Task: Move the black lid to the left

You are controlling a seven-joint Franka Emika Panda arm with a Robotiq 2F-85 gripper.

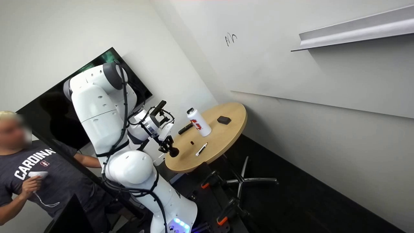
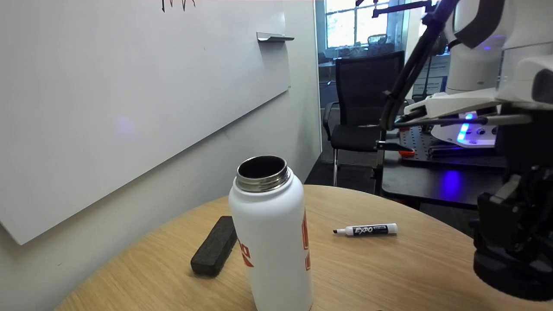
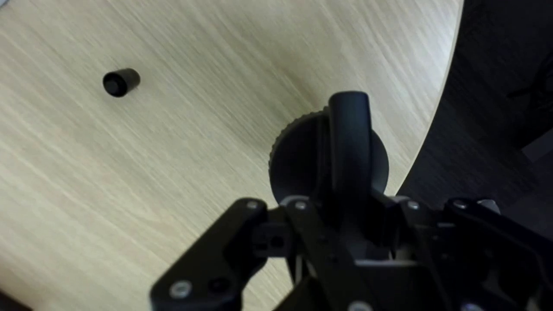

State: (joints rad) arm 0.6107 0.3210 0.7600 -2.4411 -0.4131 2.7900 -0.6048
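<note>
The black lid [image 3: 298,160] is round with a ridged rim and a raised loop handle. My gripper [image 3: 348,211] is shut on its handle, with the lid's disc beyond the fingers in the wrist view. In an exterior view the lid [image 1: 174,152] hangs below the gripper [image 1: 167,145], at the near edge of the round wooden tabletop [image 1: 223,142]. The lid also shows at the right in an exterior view [image 2: 512,276], under the dark gripper [image 2: 514,220]. It looks held just above the tabletop, but I cannot tell the exact gap. The fingers partly hide the handle.
An open white bottle [image 2: 276,242] stands upright on the table. A black eraser [image 2: 214,246] lies beside it, and a white marker [image 2: 367,230] lies nearer the arm. A small black cap [image 3: 122,82] and a dark cylinder [image 1: 185,128] also lie on the tabletop.
</note>
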